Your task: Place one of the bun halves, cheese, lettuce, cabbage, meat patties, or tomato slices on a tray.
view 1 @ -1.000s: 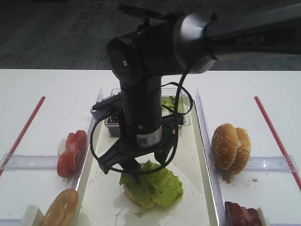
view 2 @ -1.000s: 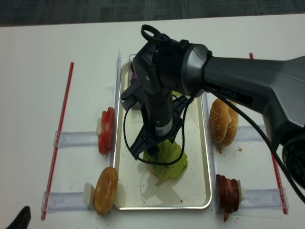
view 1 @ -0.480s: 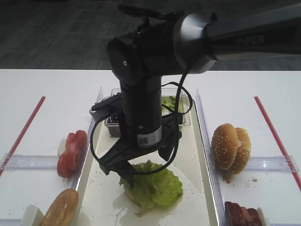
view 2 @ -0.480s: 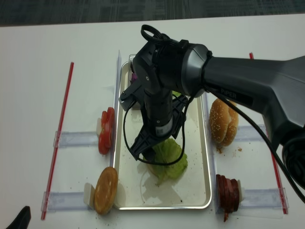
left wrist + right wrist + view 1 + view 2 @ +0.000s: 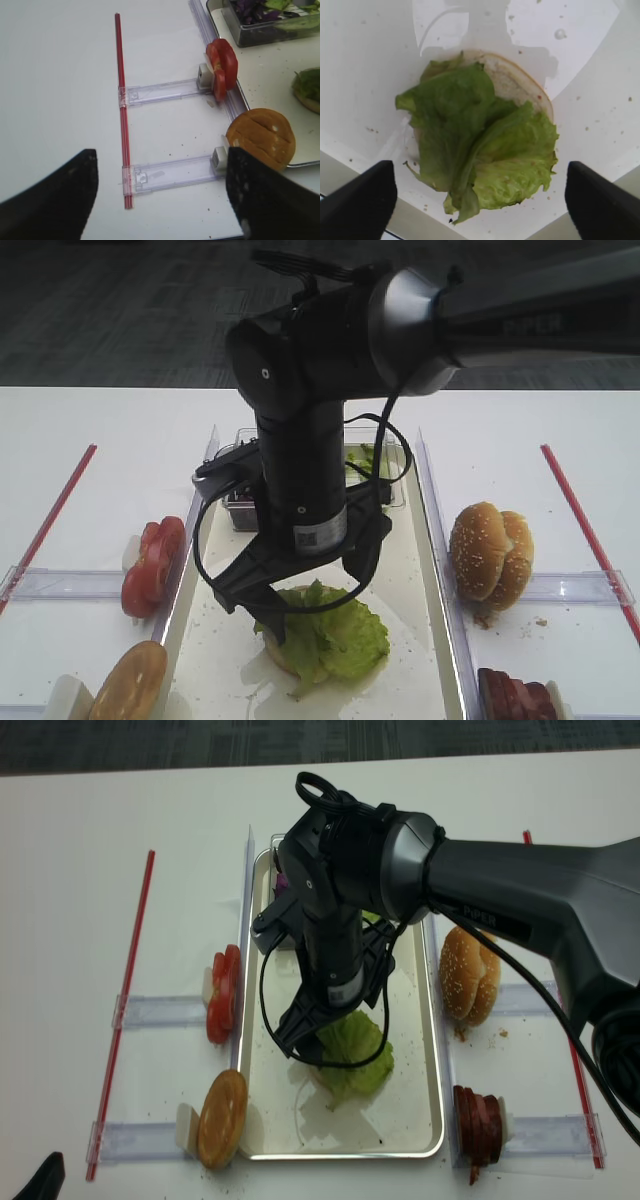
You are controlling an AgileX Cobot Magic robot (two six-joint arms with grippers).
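Observation:
A ruffled green lettuce leaf lies on a pale flat bun half near the front of the cream tray. My right gripper hangs just above it, open. Its two black fingers stand wide on either side of the leaf and touch nothing. From above, the lettuce shows partly under the right gripper. My left gripper is open and empty over the bare table left of the tray, near a golden bun half and the tomato slices.
A clear box with purple cabbage and green leaves sits at the tray's far end. Sesame bun halves and meat patties stand in holders on the right. Red sticks lie along both outer sides.
The right gripper's jaws have spread wider and let go of the lettuce, which stays on the bun half. Nothing else has moved.

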